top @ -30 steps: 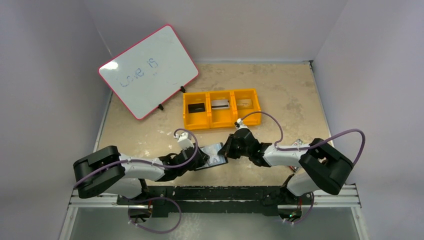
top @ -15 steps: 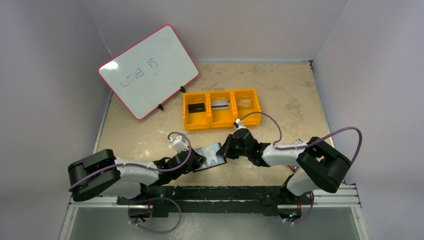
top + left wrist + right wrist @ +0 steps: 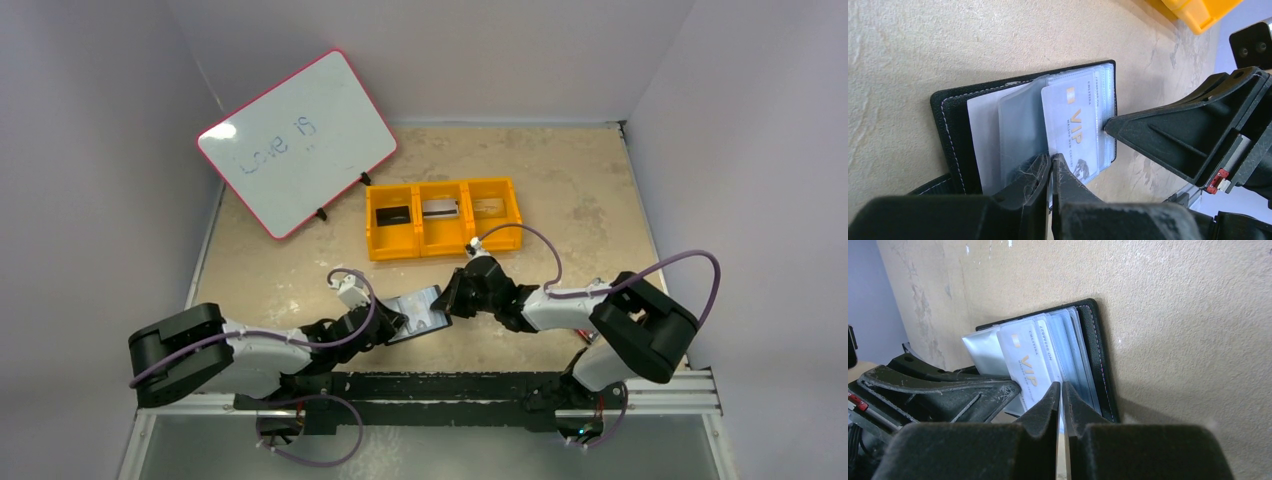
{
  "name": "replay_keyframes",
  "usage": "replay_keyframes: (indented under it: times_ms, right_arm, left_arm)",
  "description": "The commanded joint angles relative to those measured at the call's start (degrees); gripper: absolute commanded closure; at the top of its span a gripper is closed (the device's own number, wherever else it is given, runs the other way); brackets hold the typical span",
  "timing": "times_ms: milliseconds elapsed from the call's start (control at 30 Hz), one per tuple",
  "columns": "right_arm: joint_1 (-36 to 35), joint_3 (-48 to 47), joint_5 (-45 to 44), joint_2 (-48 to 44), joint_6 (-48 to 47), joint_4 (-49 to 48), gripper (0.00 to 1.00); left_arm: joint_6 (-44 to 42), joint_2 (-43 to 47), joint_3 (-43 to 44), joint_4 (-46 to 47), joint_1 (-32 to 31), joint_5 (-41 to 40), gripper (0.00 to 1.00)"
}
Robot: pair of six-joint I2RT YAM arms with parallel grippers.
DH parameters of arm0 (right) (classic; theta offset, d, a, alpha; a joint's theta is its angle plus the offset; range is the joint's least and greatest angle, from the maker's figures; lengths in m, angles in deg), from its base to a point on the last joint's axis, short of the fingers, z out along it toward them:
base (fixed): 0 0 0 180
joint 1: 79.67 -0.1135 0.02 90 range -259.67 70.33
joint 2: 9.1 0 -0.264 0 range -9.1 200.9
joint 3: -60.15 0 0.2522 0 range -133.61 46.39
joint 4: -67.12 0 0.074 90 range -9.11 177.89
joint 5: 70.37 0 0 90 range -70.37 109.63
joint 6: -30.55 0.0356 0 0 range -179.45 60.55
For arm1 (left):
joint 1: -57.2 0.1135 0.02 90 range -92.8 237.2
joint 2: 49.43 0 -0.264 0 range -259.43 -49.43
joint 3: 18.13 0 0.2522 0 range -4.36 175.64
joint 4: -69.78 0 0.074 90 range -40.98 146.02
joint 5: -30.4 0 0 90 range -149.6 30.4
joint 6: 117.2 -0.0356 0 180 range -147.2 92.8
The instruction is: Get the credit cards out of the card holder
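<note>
The card holder (image 3: 422, 310) lies open near the middle of the table's (image 3: 580, 200) near edge, between the two arms. The left gripper (image 3: 1051, 164) has its fingers pinched together on the near edge of the pale VIP card (image 3: 1070, 125), which pokes from a sleeve. The right gripper (image 3: 1061, 392) is closed narrowly on the holder's clear sleeves at the opposite edge.

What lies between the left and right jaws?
The open black book-fold card holder, a pale VIP card in its clear sleeves; both wrist views show it.
</note>
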Motion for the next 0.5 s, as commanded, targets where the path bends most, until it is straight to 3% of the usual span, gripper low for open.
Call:
replay_keyframes:
  times_ms: [0,467]
  right_arm:
    - [-0.3,0.4,-2.2,2.4,-0.8,6.1,0.92]
    - [-0.3,-1.2,-3.4,0.3,-2.2,7.6,0.92]
  left_arm:
    - [-0.1,0.9,-1.0,-4.3,0.3,-2.8,1.0]
    - [-0.6,6.9,-0.9,-13.1,0.3,-4.9,1.0]
